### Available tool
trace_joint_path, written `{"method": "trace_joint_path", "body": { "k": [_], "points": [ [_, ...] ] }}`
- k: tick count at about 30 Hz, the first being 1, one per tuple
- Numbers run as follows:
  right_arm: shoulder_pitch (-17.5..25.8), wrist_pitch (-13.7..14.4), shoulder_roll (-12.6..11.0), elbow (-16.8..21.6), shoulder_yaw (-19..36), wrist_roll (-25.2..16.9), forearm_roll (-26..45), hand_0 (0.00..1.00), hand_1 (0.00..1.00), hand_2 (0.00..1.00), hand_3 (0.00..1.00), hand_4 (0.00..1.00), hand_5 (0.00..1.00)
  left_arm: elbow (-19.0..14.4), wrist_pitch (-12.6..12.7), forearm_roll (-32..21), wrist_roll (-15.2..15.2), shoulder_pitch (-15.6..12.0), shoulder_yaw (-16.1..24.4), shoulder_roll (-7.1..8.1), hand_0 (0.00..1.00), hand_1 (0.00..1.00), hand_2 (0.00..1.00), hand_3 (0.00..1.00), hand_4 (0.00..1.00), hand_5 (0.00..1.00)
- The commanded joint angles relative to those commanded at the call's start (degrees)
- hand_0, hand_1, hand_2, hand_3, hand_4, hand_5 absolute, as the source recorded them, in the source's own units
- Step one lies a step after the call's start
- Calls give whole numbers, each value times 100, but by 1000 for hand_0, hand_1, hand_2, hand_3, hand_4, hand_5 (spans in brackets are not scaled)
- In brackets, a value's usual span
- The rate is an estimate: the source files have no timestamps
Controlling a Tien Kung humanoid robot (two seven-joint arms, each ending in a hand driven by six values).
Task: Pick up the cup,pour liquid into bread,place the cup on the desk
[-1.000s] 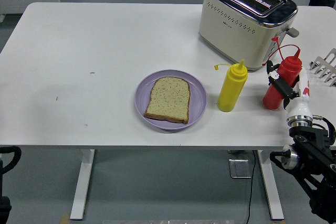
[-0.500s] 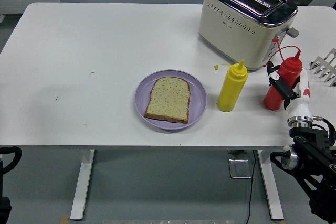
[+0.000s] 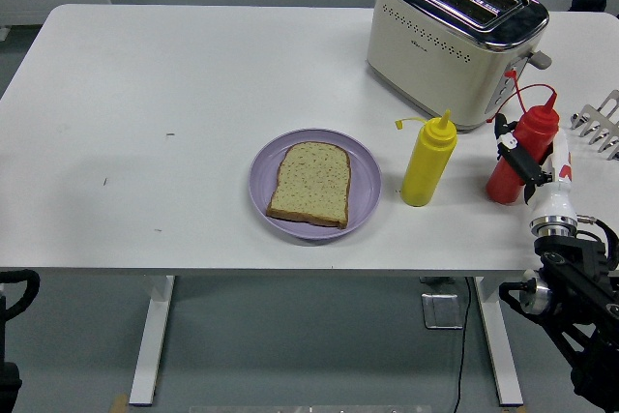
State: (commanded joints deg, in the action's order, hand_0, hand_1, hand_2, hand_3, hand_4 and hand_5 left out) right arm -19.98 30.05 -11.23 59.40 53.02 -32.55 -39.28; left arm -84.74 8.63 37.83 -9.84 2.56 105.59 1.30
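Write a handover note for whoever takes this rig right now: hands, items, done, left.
Right hand: at the table's right edge, fingers around the red squeeze bottle, which stands upright on the table; already lifted and set back down.
Left arm: resting low at the lower left, hand not visible.
Bread slice lies on the purple plate, dry as far as visible. Yellow squeeze bottle stands between plate and red bottle; toaster behind them.
Done: red bottle lifted and set back, apparently.
Left: let go of it, draw the hand back.
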Motion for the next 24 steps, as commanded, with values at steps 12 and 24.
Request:
{"method": "trace_joint_path", "body": {
  "k": [12, 24],
  "points": [
    [123, 21, 2, 23, -18, -48, -150, 328, 335, 406, 404, 721, 204, 0, 2, -1, -4, 2, 12, -3, 721, 735, 732, 666, 639, 998],
    [266, 16, -26, 83, 11, -80, -263, 503, 504, 482, 540, 744, 204, 0, 1, 0, -5, 15, 18, -3, 720, 735, 732, 666, 641, 998]
  ]
}}
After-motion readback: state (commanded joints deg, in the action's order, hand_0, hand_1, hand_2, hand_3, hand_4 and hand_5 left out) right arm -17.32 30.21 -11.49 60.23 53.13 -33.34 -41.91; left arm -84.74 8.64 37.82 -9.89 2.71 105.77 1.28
